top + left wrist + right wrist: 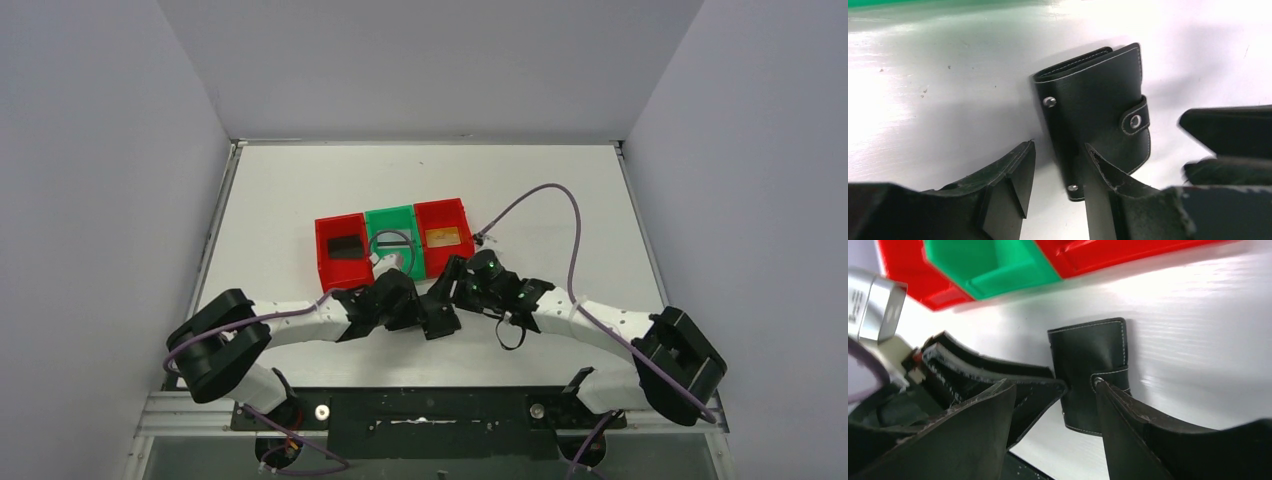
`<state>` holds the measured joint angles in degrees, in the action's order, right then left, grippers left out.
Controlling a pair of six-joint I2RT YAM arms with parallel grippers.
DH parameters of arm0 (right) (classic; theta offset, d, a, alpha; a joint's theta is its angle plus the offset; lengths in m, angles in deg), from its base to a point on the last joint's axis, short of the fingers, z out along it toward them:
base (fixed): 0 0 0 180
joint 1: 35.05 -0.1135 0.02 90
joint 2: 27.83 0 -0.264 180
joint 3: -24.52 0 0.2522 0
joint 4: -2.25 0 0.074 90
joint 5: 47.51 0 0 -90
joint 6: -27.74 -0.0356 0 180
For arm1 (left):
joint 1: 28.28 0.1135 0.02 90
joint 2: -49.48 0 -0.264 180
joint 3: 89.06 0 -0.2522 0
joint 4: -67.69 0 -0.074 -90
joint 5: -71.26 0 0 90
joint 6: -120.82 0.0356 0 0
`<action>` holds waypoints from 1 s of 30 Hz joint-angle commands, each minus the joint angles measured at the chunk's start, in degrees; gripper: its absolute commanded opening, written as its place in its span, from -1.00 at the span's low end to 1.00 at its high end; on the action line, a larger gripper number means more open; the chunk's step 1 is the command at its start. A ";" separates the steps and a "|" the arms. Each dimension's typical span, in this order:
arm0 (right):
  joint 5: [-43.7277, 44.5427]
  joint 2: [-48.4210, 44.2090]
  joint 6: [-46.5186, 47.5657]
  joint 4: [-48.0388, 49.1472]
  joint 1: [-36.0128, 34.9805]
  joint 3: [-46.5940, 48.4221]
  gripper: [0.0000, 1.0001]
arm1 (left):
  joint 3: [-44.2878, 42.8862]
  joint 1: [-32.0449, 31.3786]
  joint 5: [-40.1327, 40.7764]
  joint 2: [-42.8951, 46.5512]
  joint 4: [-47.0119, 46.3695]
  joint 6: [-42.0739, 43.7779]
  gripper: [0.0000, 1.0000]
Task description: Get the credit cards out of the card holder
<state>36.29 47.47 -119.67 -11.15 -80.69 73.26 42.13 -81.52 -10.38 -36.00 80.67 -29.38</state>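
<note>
Three cards already out, in the bins: the holder lies shut on the table, strap snapped, just in front of the bins and between both grippers. L gripper has its fingers apart astride the riveted spine end, and R gripper is spread too, one tip at the strap; neither looks clamped on anything. Next, I'd judge, pin the body w/ one gripper and pop the snap w/ the other: it's flat, rectangular, grained black leather-like stuff w/ pale stitching and metal studs, likely to skid on the glossy white top.
</note>
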 commanded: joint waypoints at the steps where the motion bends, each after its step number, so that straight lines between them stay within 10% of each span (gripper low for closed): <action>1: 13.21 -1.34 0.40 -20.83 -0.40 6.24 0.20 | -0.67 -0.64 0.82 0.31 9.22 2.45 -0.16; 30: 6.72 13.57 -27.45 -25.78 -0.14 16.05 -0.03 | -10.68 6.15 -8.14 -3.85 5.13 14.06 0.12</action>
<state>44.34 58.66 -145.53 -35.92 -81.22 86.00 34.11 -75.05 -16.99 -38.05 86.09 -17.56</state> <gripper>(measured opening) 0.486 0.558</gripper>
